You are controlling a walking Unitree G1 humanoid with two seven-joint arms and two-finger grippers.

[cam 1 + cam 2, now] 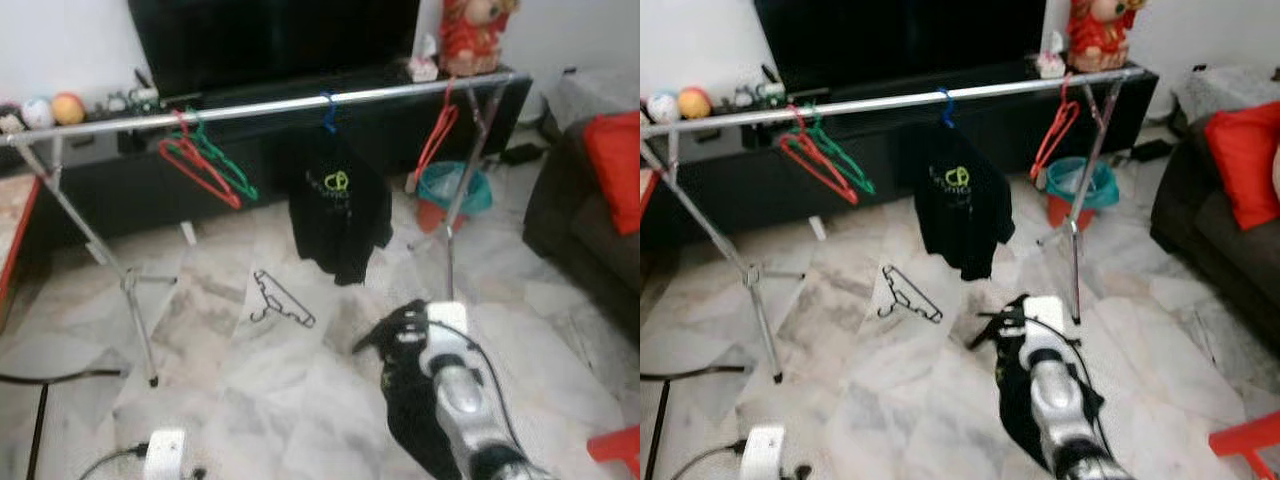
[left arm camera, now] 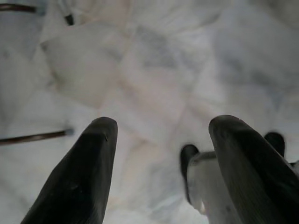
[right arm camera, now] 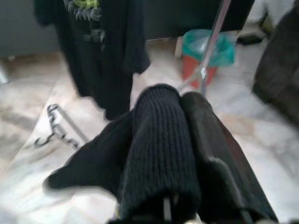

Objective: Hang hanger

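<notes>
At seven o'clock our left gripper point(image 2: 159, 172) hangs idle over marble, fingers spread and holding nothing. At centre, the black hanger point(image 1: 281, 299) lies on the floor below the rail point(image 1: 260, 106), near the hung black shirt point(image 1: 341, 205). At five o'clock our right gripper point(image 1: 392, 335) is clamped on a dark garment point(image 1: 415, 410). We judge the cloth could snag the hanger, and the rack leg point(image 1: 452, 215) crowds our reach.

The floor point(image 1: 300, 400) was glossy veined marble tile. The rail point(image 1: 270, 105) was shiny bare metal. A matt black cloth shirt point(image 1: 340, 210) hung there; ribbed knit black cloth point(image 3: 159, 154) draped the right pincer point(image 1: 385, 335).
</notes>
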